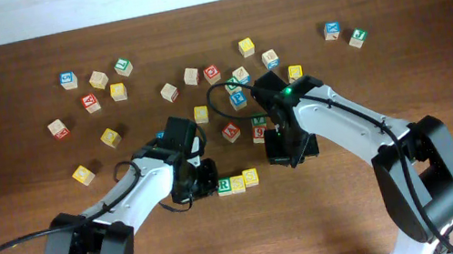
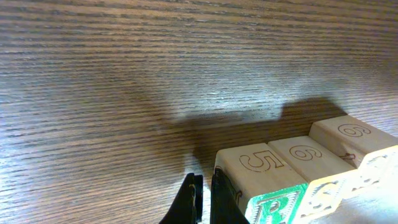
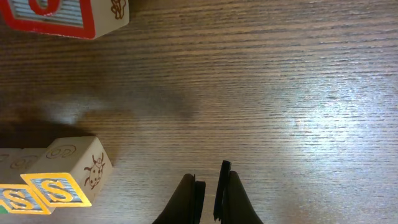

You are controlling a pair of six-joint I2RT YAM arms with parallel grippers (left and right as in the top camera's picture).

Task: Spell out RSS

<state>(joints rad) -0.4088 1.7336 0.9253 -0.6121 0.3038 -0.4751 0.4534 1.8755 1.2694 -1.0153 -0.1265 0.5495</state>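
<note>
Overhead: three cubes sit in a tight row low-centre on the surface: R cube, middle S cube, end S cube. They are side by side and seem to touch, though the letters are small from here. The left gripper is just beside the R end. The right gripper is near the other end but apart from it. Loose cubes are scattered across the far half, well away from the row.

Left wrist: the jaws are drawn nearly together with nothing between them, tips low to the wood. The R cube is immediately to their right, possibly touching the nearer finger. Its green-and-white face points toward the camera, with yellow faces on the two cubes behind. The row looks not quite straight, with the end S cube slightly farther back.

Right wrist: the jaws here are also almost closed and empty, over bare wood. Two yellow S faces show at lower left. A red-framed cube lies at the top-left corner, apart from the row.

Judgement: the word looks laid out, so the step in hand is finishing or clearing off. The next move calls for lifting the left arm straight up and away, because a sideways drag could knock the R cube out of line. The right arm has room to withdraw freely.
</note>
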